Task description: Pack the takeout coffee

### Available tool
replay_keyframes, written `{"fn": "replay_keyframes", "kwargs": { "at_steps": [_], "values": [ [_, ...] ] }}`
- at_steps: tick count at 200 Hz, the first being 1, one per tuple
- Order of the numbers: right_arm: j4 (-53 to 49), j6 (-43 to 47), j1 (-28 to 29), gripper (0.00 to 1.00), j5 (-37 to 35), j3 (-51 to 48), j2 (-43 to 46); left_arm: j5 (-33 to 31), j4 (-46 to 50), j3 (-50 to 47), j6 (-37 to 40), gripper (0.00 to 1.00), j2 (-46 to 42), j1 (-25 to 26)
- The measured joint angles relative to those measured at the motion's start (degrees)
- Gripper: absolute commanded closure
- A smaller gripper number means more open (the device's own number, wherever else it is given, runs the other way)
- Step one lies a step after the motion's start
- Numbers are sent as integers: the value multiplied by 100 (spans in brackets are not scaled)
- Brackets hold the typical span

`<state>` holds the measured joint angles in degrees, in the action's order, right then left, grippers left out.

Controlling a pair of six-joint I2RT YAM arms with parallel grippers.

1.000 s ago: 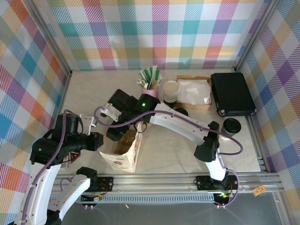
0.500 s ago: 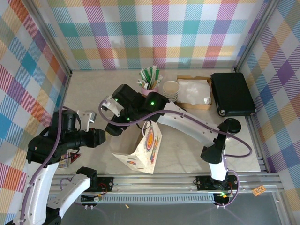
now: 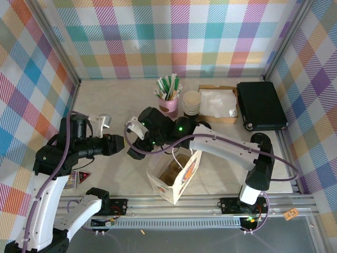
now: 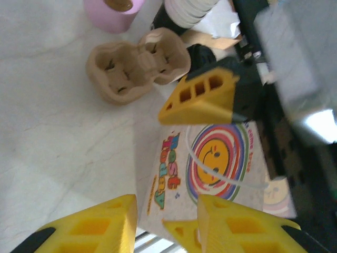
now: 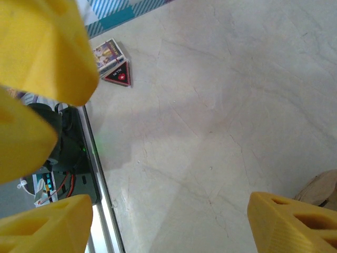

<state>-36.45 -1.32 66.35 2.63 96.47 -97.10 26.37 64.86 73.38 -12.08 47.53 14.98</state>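
Note:
The takeout coffee is hidden. A printed paper bag [image 3: 176,171] stands open-topped near the table's front edge, and its smiley-face side [image 4: 213,161] shows in the left wrist view. My left gripper [image 3: 122,141] [image 4: 166,226] hangs left of the bag, open, with nothing between its yellow fingers [image 4: 92,226]. My right gripper [image 3: 132,136] [image 5: 168,226] faces it from the right, wide open over bare tabletop. One right finger [image 4: 202,97] juts into the left wrist view above the bag.
A pulp cup carrier [image 4: 137,63] lies beyond the bag. Behind it stand a pink straw holder [image 3: 169,103], stacked cream cups [image 3: 192,103], black lids [image 3: 204,125], a napkin tray [image 3: 217,103] and a black case [image 3: 260,105]. Cards [image 3: 73,179] lie front left.
The left gripper opened wider and rose. The bag shifted right towards the front edge and now stands upright and open. The right arm swung right.

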Motion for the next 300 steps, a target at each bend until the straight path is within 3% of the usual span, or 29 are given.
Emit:
{"fn": "replay_keyframes", "kwargs": {
  "at_steps": [58, 98, 141, 208, 259, 300],
  "values": [
    [1005, -37, 0, 16, 105, -857, 785, 433, -719, 275, -229, 65, 542, 9],
    [1692, -39, 0, 14, 103, -1440, 1285, 549, -1106, 393, -378, 63, 839, 289],
    [2308, 20, 0, 15, 83, -1958, 1779, 442, -1132, 520, -369, 58, 1180, 1036],
    [2688, 299, -15, 18, -382, -2498, 2900, -236, -1137, 750, -315, 57, 1827, 2396],
    [2826, 533, -17, 18, -1193, -2745, 3652, -752, -951, 767, -310, 56, 2321, 3045],
    [2828, 782, -28, 18, -1405, -2959, 3797, -837, -1158, 767, -354, 54, 2527, 3327]
  ]
}}
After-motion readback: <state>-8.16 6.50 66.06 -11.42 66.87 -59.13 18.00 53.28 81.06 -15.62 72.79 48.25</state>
